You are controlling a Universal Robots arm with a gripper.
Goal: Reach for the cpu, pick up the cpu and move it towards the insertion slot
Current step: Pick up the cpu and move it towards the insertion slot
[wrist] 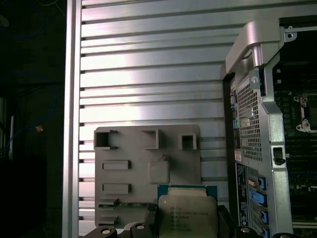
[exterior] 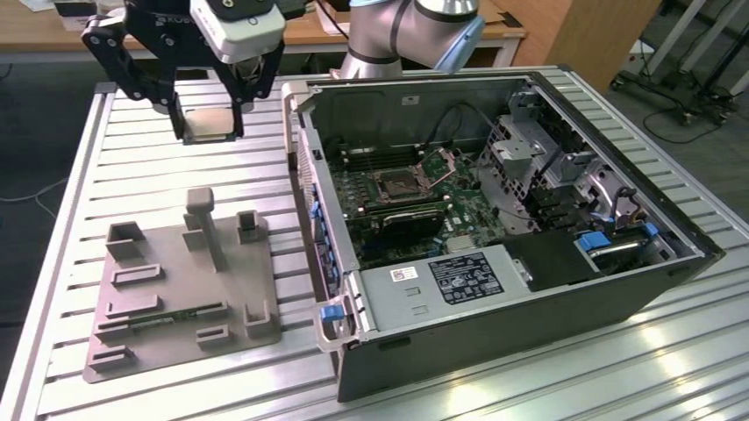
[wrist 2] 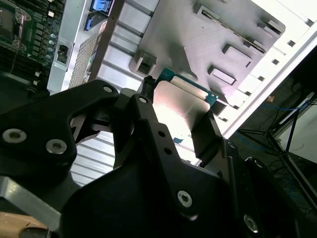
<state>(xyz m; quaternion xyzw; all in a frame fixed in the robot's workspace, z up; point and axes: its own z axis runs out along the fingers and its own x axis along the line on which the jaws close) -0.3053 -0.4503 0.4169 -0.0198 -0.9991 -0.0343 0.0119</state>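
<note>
Upper left of the exterior view: our gripper (exterior: 213, 133) clamps the cpu (exterior: 210, 120) by its edges above the table (exterior: 129, 189) — the insertion slot (exterior: 395, 184) lies mid-frame inside the open computer case (exterior: 468, 307). We judge the carry wants a level chip and height over its wall.

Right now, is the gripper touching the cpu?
Touching. In the second wrist view the gripper clamps the cpu, a finger against each opposite edge; in the exterior view the cpu hangs between them above the table.
</note>
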